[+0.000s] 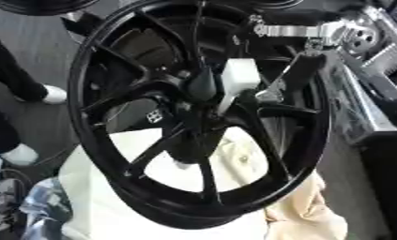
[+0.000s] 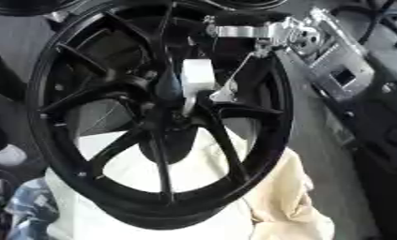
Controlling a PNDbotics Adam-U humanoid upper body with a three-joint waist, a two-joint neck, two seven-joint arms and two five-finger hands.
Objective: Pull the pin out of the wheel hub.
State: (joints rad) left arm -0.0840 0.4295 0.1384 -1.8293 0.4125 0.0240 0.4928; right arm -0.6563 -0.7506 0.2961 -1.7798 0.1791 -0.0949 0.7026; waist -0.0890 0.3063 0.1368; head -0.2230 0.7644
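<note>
At left we see a shoe [image 1: 53, 95] on the floor beyond the wheel [image 1: 95, 140], a black spoked rim standing on a pale cloth [image 1: 308, 211] and filling the middle of the view. At its hub [image 1: 189, 110] sits a dark teardrop shape, just left of a white block [image 1: 239, 75], perhaps the pin. From the upper right our right hand [image 2: 226, 91] reaches over the rim to the block; whether its fingers are spread or pinching we cannot tell.
</note>
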